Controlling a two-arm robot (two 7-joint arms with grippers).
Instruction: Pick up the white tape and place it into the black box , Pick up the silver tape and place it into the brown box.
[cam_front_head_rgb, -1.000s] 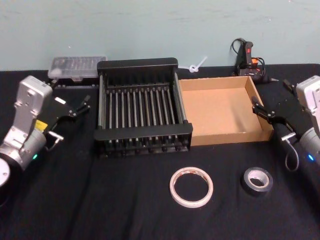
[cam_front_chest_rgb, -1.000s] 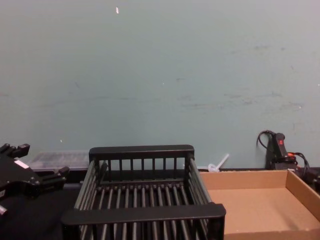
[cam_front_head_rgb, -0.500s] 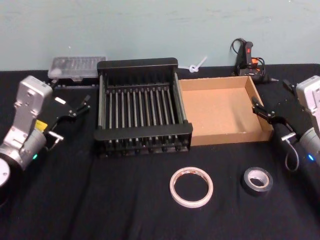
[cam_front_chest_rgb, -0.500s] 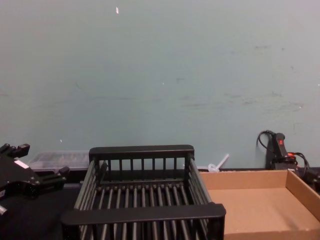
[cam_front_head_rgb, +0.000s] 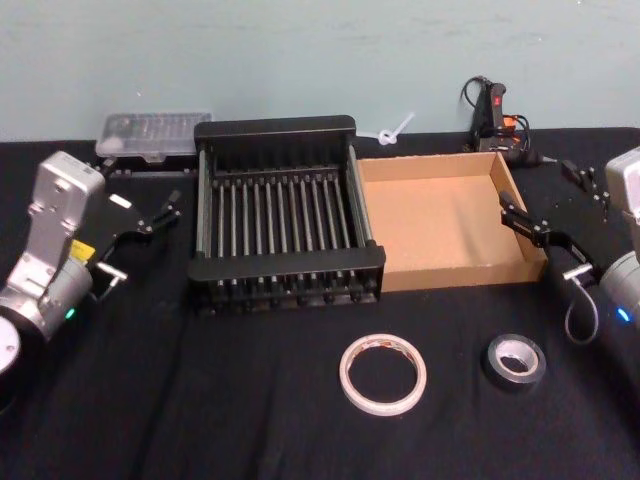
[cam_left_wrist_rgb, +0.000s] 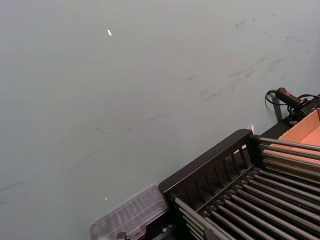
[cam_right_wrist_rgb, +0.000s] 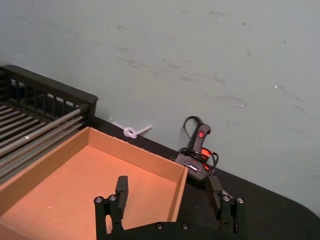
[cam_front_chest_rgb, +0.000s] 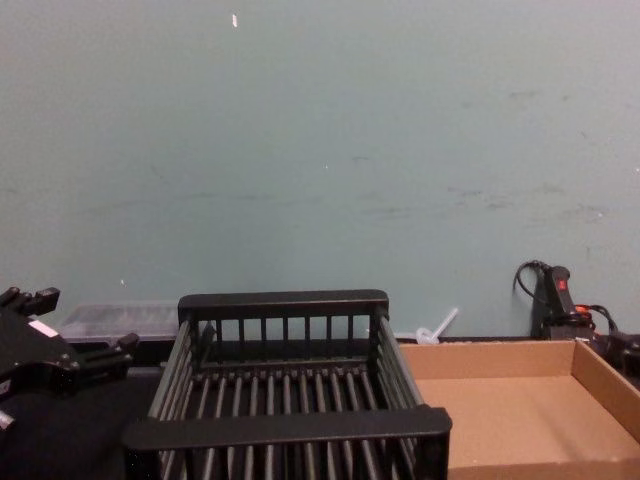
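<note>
The white tape (cam_front_head_rgb: 382, 374), a wide thin ring, lies flat on the black cloth near the front. To its right sits the silver tape (cam_front_head_rgb: 515, 361), a smaller dark grey roll. Behind them stand the black box (cam_front_head_rgb: 290, 265), a slatted crate, and the brown box (cam_front_head_rgb: 440, 215) right of it, both with nothing inside. My left gripper (cam_front_head_rgb: 143, 185) hangs open left of the crate, also in the chest view (cam_front_chest_rgb: 85, 320). My right gripper (cam_front_head_rgb: 537, 185) hangs open at the cardboard box's right wall; its fingers (cam_right_wrist_rgb: 121, 187) stand apart over that wall. Both grippers are far from the tapes.
A clear plastic case (cam_front_head_rgb: 155, 132) lies at the back left. A black glue gun (cam_front_head_rgb: 495, 110) with its cord stands at the back right, and a white zip tie (cam_front_head_rgb: 395, 130) lies behind the boxes. A pale green wall closes off the table's far edge.
My right gripper has drifted slightly left and up, staying open. The left arm and both tapes have not moved.
</note>
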